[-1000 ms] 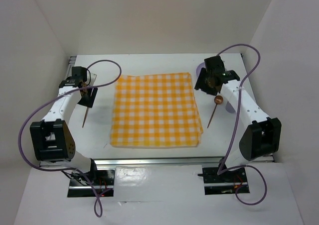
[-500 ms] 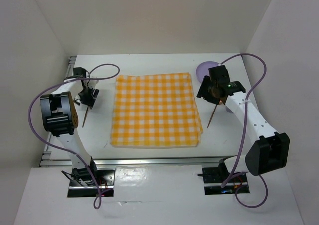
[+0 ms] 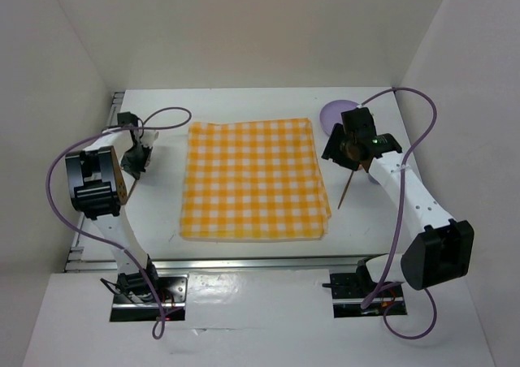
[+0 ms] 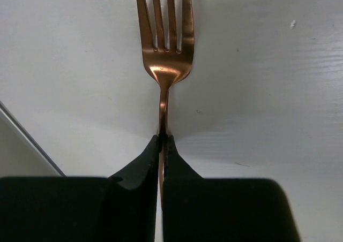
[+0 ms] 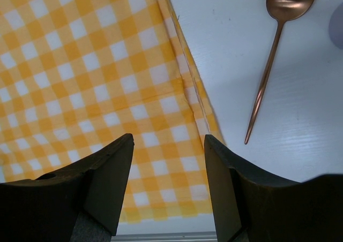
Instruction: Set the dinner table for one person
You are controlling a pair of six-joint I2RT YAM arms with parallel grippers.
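Observation:
A copper fork lies on the white dinner table, tines pointing away from my left gripper. That gripper is shut on the fork's thin handle. From above, the left gripper sits left of the yellow-and-white checked cloth. My right gripper hovers open over the cloth's right edge, nothing between its fingers. A copper spoon lies on the table to the right of the cloth, its handle showing below the right gripper.
A lavender plate sits at the back right, partly behind the right gripper. A small lavender thing peeks out beside the right arm. A metal rail runs along the table's near edge, and white walls enclose the table on three sides.
The left gripper has shut on the fork's handle and the left arm's elbow has swung toward the back. The right arm shifted slightly, uncovering the lavender plate.

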